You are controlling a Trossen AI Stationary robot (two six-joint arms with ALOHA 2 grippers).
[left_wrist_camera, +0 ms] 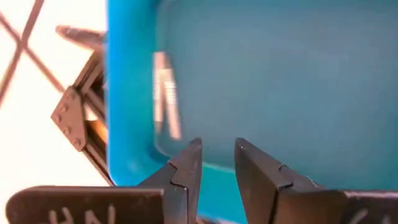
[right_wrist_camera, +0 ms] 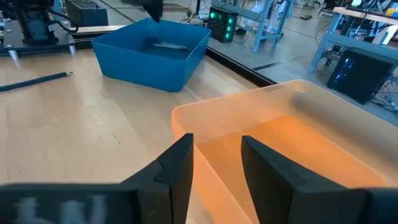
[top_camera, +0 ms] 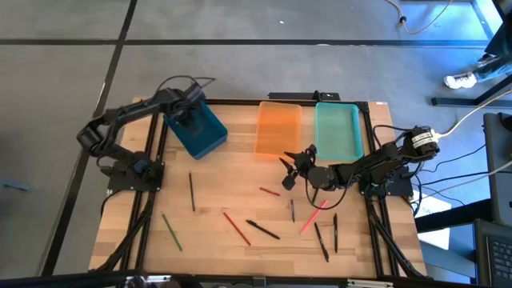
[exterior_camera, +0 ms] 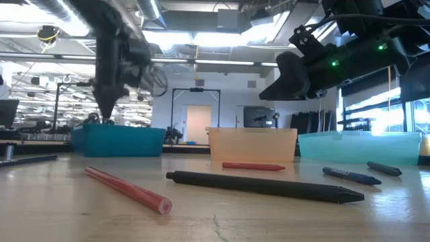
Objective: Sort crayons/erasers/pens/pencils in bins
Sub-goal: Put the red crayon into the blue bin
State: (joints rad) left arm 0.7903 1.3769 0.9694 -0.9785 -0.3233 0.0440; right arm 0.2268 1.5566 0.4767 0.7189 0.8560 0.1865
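My left gripper hangs open over the teal-blue bin, fingers pointing down, nothing between them. Two light grey sticks lie on that bin's floor, also seen in the right wrist view. My right gripper waits open and nearly level just in front of the orange bin's near end, holding nothing. Several sticks lie flat on the wooden table: a dark pencil, a green one, red ones, a pink one and black ones. The mint-green bin stands at the far right.
The three bins stand in a row along the table's far edge, the blue one turned at an angle. In the low view a black pen and a red stick lie nearest the front edge. Cables and equipment lie beyond the table's right side.
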